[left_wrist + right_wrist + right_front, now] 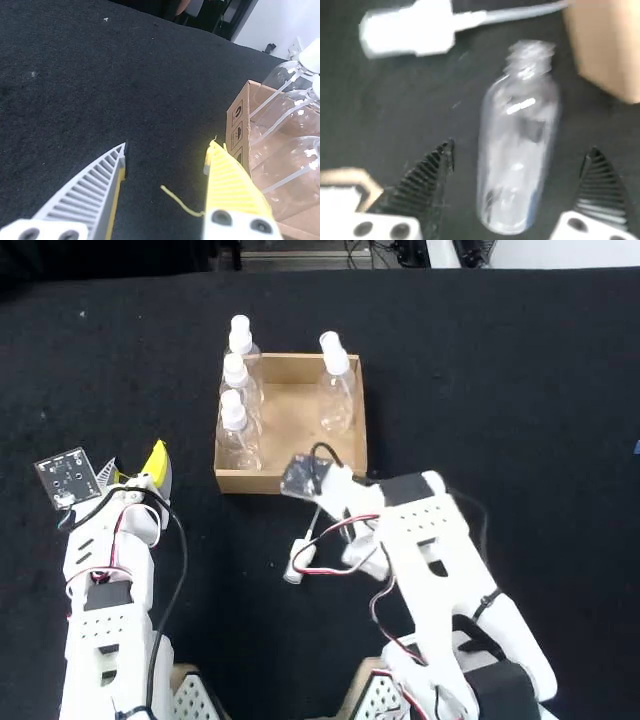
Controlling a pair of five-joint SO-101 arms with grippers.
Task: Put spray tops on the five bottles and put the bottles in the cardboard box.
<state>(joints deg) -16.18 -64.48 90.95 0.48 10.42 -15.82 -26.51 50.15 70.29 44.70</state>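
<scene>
1 uncapped bottle (515, 125) lies on the table (500, 390) between the spread fingers of the right gripper (520, 150), not yet grasped, with the loose spray top (415, 30) just beside it. The left gripper (167, 147) hangs released, empty. Beyond, 4 capped bottles (240, 435) stand in the cardboard box (290, 480). The likely next move is to clench on the bottle, stand it upright and fit the top.

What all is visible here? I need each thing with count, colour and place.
Cardboard box: one, brown, middle of the table.
Bottles with spray tops: four, clear with white tops, upright in the cardboard box.
Uncapped bottle: one, clear, lying on the table.
Loose spray top: one, white, lying beside the uncapped bottle.
Table: one, black.
Left gripper: one, yellow and grey, open, over the table beside the cardboard box.
Right gripper: one, black, open, astride the uncapped bottle.
</scene>
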